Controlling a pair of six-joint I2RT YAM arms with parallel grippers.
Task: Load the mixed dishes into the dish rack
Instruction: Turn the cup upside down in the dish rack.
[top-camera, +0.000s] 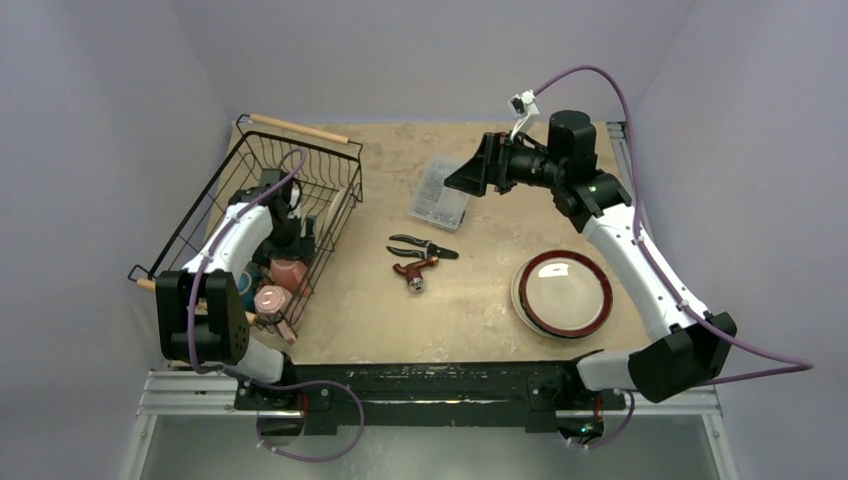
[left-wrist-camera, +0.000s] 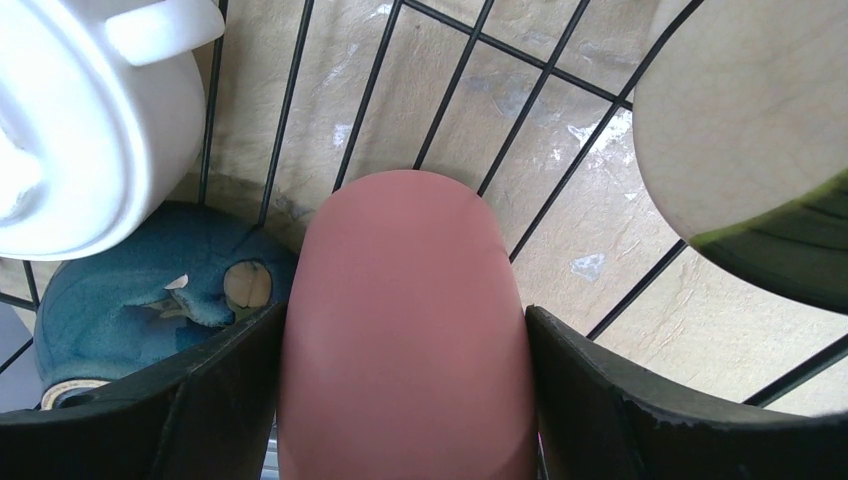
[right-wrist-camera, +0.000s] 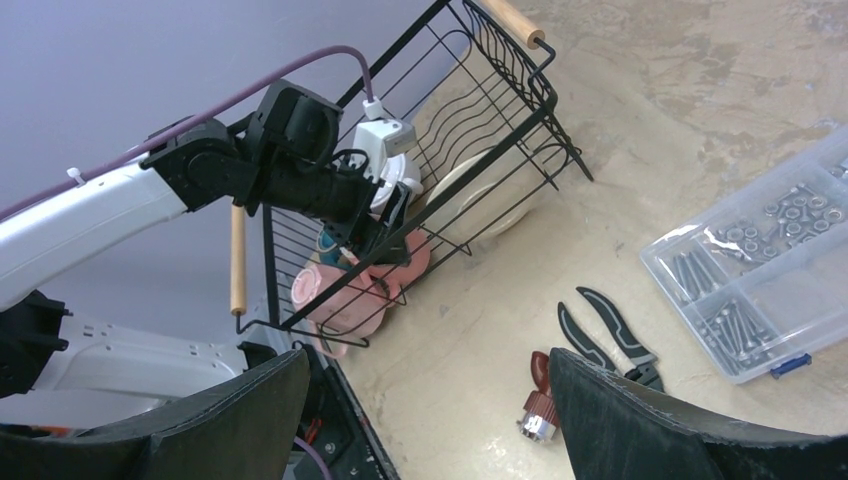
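Now the left claw (left-wrist-camera: 405, 400) grips a pink mug (left-wrist-camera: 400, 290) inside the dish rack (top-camera: 298, 128); the right claw (right-wrist-camera: 430, 395) is wide open, holding nothing.

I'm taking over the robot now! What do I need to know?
Left pincer: closed on a pink mug, down inside the dish rack.
Right pincer: open, empty, up over the table.
In the rack: white cup, blue dish, cream plate, another pink mug.
Left to do: let go of the mug, then load the red-rimmed plate from the table.
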